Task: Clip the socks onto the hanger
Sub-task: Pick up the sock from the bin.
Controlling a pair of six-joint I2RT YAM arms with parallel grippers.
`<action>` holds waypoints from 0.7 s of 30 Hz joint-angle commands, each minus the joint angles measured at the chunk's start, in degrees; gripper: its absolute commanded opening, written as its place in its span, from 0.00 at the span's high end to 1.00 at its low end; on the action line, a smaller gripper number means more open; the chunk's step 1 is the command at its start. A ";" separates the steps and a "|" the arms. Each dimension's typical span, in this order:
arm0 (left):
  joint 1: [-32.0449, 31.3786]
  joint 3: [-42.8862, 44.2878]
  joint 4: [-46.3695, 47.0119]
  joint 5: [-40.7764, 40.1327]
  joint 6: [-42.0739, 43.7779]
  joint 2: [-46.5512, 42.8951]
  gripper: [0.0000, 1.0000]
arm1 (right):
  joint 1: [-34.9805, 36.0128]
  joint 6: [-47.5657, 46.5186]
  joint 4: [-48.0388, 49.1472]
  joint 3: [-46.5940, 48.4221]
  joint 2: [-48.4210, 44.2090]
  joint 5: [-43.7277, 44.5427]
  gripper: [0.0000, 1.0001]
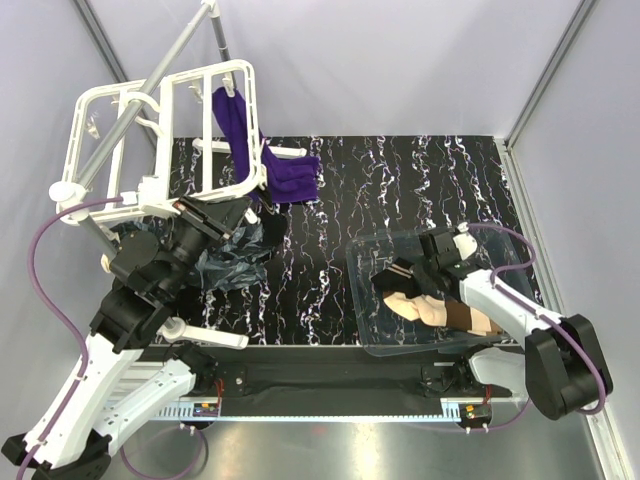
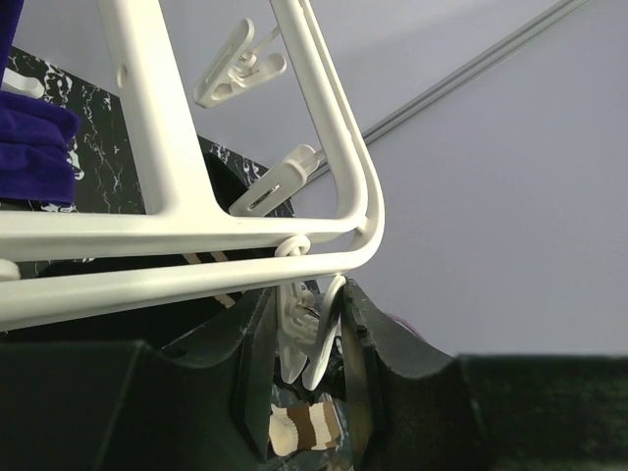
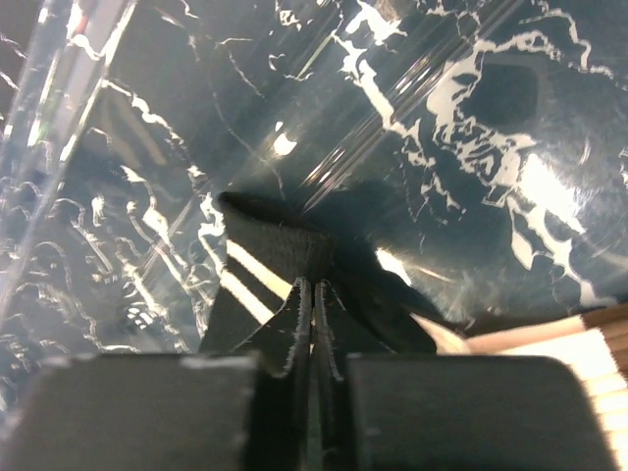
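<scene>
Now L gripper point(image 2: 304, 329) squeezes hanger point(image 2: 167, 147) clip point(image 2: 294, 341), R gripper point(image 3: 312, 294) pinches dark sock point(image 3: 267, 250) in clear bin point(image 1: 366, 252); purple cloth point(image 1: 236, 125) draped nearby.

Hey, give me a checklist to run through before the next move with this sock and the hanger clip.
1. Right tool shut on the black striped sock: ok.
2. Left tool around a clip of the hanger: ok.
3. Clip squeezed open: cannot tell.
4. Sock out of the clear bin: not ok, it is within the bin's outline.
5. Sock up at the clip: not ok, they are far apart.
</scene>
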 commanded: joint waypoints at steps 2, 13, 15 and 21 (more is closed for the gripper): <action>-0.18 0.88 1.66 1.47 -0.62 -0.63 1.00 | -0.97 -2.70 3.72 1.79 1.53 2.16 1.00; -0.18 1.50 1.48 1.91 -0.61 -1.42 1.00 | -1.24 -29.06 6.01 7.41 -15.67 -18.37 1.00; -0.09 1.59 1.48 1.99 -0.79 -1.60 1.00 | -1.15 -31.80 3.49 10.82 -18.67 -26.71 1.00; -0.18 1.76 2.18 2.78 -1.58 -1.33 1.00 | -1.06 -34.70 -2.34 19.79 -20.52 -45.26 1.00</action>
